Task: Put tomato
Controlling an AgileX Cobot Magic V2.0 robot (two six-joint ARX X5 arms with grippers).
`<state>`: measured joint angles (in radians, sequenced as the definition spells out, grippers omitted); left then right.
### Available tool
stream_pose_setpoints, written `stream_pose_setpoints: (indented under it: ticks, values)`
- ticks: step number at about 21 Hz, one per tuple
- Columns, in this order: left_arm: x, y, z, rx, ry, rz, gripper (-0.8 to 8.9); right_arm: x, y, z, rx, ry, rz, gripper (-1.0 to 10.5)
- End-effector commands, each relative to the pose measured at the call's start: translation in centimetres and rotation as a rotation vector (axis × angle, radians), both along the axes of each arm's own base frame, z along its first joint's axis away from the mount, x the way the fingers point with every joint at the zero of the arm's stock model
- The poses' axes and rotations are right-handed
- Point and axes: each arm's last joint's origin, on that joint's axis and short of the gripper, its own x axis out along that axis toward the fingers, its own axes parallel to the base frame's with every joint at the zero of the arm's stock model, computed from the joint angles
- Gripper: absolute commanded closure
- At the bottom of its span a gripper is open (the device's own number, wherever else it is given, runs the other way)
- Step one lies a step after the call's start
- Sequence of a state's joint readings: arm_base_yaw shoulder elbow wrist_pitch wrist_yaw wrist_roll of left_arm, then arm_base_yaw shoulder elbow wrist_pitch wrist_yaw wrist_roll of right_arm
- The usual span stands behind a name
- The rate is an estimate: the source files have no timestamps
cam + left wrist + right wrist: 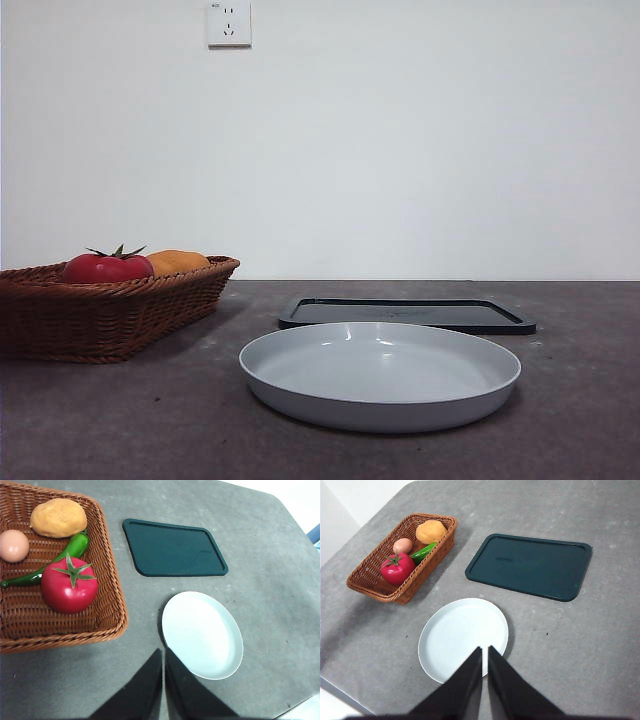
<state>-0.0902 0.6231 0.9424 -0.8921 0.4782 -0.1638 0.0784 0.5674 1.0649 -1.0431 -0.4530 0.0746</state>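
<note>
The tomato (107, 268) (69, 586) (397, 568) is glossy red with a green spiky stem and lies in a brown wicker basket (110, 310) (112, 605) (370, 582) at the table's left. Both arms hang high above the table, out of the front view. My left gripper (163, 655) is shut and empty, above the bare table between basket and white plate (202, 634). My right gripper (484, 652) is shut and empty too, over the near edge of the plate (462, 637) (380, 375).
In the basket with the tomato lie an orange rounded fruit (58, 517) (431, 531), a pale pink fruit (13, 545) (403, 545) and a green pepper (60, 560). A dark green tray (405, 313) (172, 547) (530, 565) lies flat behind the plate.
</note>
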Motion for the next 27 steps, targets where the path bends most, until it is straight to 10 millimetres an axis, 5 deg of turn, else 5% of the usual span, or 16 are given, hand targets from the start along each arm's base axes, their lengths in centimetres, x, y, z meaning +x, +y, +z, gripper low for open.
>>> stream_pose_setpoints:
  ticks: [1, 4, 8, 12, 19, 27]
  values:
    - [-0.1, 0.0, 0.5, 0.010, -0.024, -0.018, 7.98, 0.0, 0.0, 0.5, -0.005, -0.025, 0.011, 9.4]
    - [-0.1, 0.0, 0.3, 0.012, -0.009, -0.018, 6.49, 0.0, 0.0, 0.5, -0.005, -0.025, 0.011, 8.8]
    - [-0.1, 0.0, 0.3, 0.012, -0.009, -0.018, 3.92, 0.0, 0.0, 0.5, -0.002, -0.023, 0.009, 5.5]
    - [-0.1, 0.0, 0.3, 0.015, -0.008, -0.014, 2.68, 0.0, 0.0, 0.5, -0.002, -0.023, 0.011, 4.7]
    - [2.4, -0.1, -0.2, 0.047, 0.037, 0.023, 2.50, 0.4, 0.1, 0.4, -0.004, -0.008, 0.011, 4.6]
    - [10.8, -1.3, -2.7, 0.168, 0.028, 0.033, 2.53, 0.9, 0.3, 0.3, -0.005, 0.011, 0.032, 4.6]
